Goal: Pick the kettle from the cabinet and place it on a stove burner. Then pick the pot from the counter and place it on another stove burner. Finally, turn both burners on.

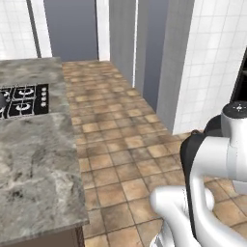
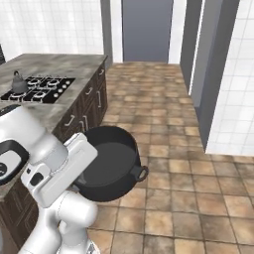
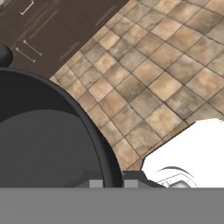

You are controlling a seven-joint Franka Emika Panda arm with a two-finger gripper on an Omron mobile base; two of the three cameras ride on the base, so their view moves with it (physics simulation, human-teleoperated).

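Pot (image 2: pixel 110 166): hanging over the floor (image 2: pixel 168 149) beside the base cabinets (image 2: pixel 84 111), rim pinched.
Gripper (image 3: pixel 113 181): clamping the pot's rim.

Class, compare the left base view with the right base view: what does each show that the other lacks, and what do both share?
Left base view alone: a long stretch of bare counter in the foreground, and the arm's dark elbow joint beside a white tiled wall.

Right base view alone: the pot carried in the air above the floor tiles, the kettle standing on a stove burner, and the brown drawer fronts below the counter.

Both: the black cooktop with its row of knobs, the brown tiled floor and the grey door at the far end.
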